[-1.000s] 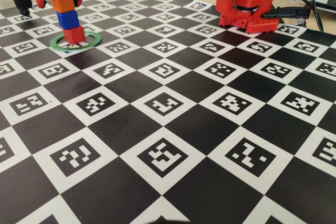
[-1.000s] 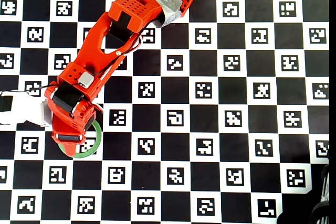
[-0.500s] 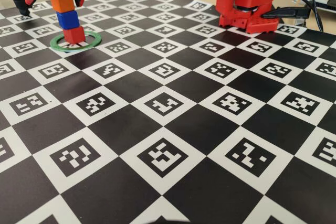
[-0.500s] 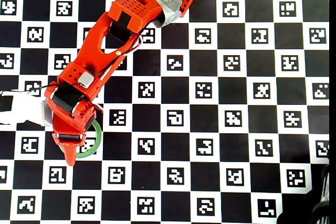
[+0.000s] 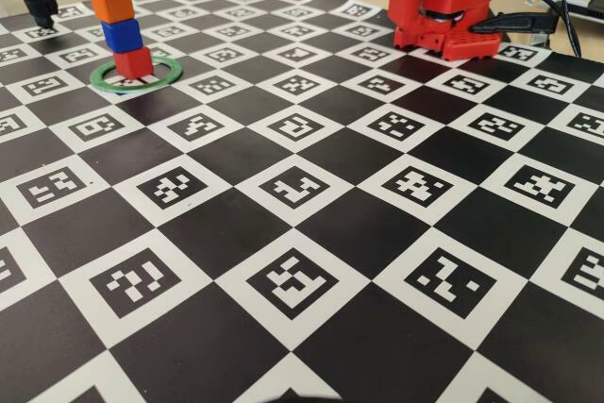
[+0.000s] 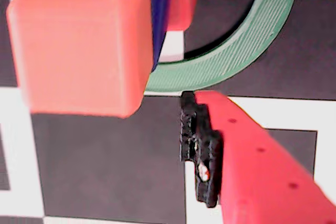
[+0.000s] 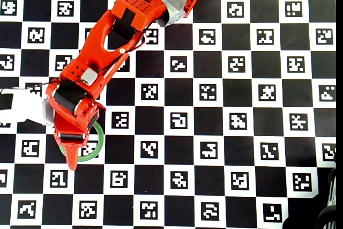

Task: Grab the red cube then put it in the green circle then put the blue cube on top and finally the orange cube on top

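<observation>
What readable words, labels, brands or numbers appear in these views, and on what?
None: no words, brands or numbers can be read.
The checkerboard mat carries only black-and-white square code markers, not text.
The orange cube, blue cube, red cube and green circle are unmarked.

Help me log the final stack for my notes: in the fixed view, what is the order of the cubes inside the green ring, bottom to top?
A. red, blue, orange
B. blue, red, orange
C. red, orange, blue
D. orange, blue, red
A: the red cube sits inside the green circle, the blue cube rests on it, and the orange cube tops the stack.
</observation>
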`<state>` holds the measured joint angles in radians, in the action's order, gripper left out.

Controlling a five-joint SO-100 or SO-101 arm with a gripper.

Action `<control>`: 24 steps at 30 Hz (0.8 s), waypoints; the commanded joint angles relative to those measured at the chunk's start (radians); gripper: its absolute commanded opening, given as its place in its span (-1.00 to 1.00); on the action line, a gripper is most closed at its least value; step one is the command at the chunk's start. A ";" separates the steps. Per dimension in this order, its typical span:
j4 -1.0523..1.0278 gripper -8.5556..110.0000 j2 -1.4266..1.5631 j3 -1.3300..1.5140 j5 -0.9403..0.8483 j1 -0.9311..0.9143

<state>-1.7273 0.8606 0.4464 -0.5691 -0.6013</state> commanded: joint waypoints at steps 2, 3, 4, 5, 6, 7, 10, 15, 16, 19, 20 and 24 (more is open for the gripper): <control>-0.063 0.03 0.247 -0.008 -0.005 0.009; -0.077 0.02 0.273 0.008 0.000 0.014; -0.089 0.02 0.299 0.026 0.005 0.020; -0.098 0.02 0.330 0.057 0.012 0.028; -0.100 0.02 0.373 0.104 0.026 0.035; -0.101 0.02 0.413 0.149 0.048 0.043; -0.107 0.02 0.532 0.265 0.141 0.067; -0.107 -0.02 0.719 0.477 0.311 0.104; -0.107 -0.04 0.752 0.522 0.337 0.114; -0.087 -0.11 0.838 0.646 0.387 0.140; -0.072 -0.13 0.870 0.698 0.402 0.149; 0.015 -0.21 1.002 0.908 0.448 0.193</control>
<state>-1.7303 1.6920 1.2793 -0.1488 -0.4403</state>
